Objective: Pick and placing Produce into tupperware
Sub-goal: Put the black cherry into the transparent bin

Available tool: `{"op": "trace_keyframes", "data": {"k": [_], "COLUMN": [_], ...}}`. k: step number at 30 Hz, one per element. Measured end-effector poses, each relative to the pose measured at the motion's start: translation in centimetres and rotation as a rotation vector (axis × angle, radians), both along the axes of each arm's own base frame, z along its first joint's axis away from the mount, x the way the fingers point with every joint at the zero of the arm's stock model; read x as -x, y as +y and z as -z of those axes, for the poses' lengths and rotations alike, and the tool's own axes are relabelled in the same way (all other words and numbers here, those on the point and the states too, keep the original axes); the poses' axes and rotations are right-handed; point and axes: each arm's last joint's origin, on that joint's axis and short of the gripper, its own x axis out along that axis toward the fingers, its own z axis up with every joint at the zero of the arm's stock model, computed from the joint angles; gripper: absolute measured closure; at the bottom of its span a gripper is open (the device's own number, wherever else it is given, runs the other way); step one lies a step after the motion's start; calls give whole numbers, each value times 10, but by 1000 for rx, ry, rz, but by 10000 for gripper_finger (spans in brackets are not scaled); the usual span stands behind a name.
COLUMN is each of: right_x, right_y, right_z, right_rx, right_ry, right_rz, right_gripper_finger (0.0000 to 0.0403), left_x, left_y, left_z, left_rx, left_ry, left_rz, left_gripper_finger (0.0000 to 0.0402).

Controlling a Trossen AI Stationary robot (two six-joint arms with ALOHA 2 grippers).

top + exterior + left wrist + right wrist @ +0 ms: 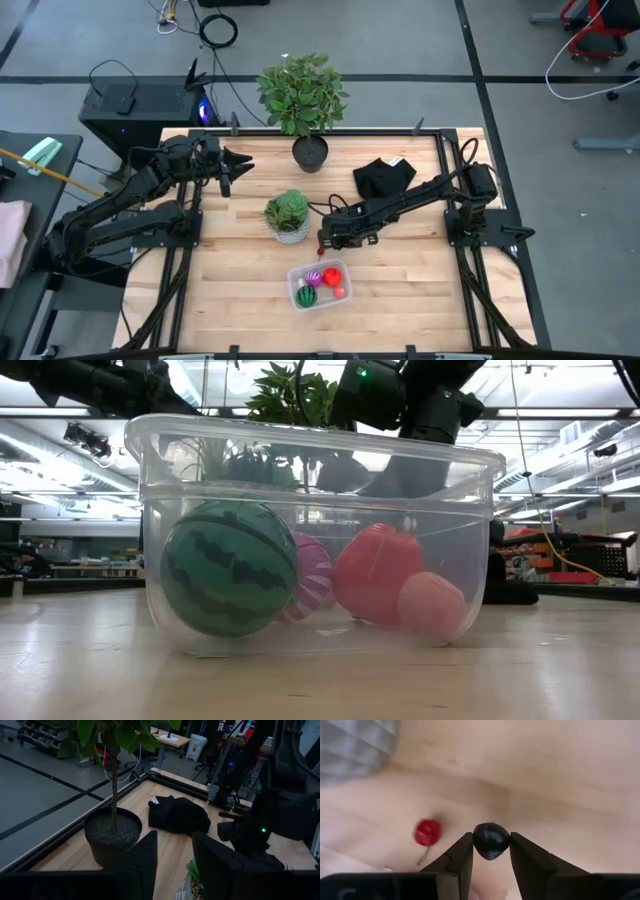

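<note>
The clear tupperware (318,285) stands on the table near its front edge. It holds a green striped ball (228,567), a purple piece (312,575), a red piece (378,572) and a pink-red piece (432,605). My right gripper (325,240) is just beyond the tub, next to the small potted plant (288,215). It is shut on a small dark, round piece (491,840). A tiny red cherry (428,832) with a stem lies on the table beside it. My left gripper (235,165) is open and empty at the far left. My right gripper pinches the small dark, round piece by its two opposite sides (479,842) between the two fingertips (462,855), only at their free ends. The fingers point down at the table. I cannot tell whether the piece is lifted clear of the wood.
A tall leafy plant in a dark pot (310,152) stands at the table's far edge, with a black cloth (384,177) to its right. The small plant's white pot (350,750) is close to my right gripper. Bare wood lies left and right of the tub.
</note>
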Motion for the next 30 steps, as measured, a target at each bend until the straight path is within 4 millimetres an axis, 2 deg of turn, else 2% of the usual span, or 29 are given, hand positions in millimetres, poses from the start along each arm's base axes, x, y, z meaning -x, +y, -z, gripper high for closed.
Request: {"op": "trace_keyframes", "data": {"k": [7, 11, 14, 18, 21, 24, 30], "right_x": [3, 5, 5, 5, 9, 13, 15], "right_y": [-19, -17, -1, 40, 71, 89, 97], "right_z": [-26, -52, -75, -94, -96, -88, -82], "right_rx": [54, 61, 37, -37, -64, -25, 124], "right_ry": [-87, -204, -351, -520, -568, -547, -559], "right_rz": [15, -11, -57, -127, -155, -202, -382], "right_gripper_finger": [276, 276, 276, 276, 277, 277, 277], "left_x": [0, 0, 0, 0, 0, 0, 0], "left_y": [0, 0, 0, 0, 0, 0, 0], "left_z": [0, 0, 0, 0, 0, 0, -1], "left_rx": [1, 1, 1, 1, 1, 0, -5], "left_ry": [1, 1, 1, 1, 1, 0, -6], "left_rz": [0, 0, 0, 0, 0, 0, 0], "left_gripper_finger": [272, 269, 271, 273, 270, 267, 269]}}
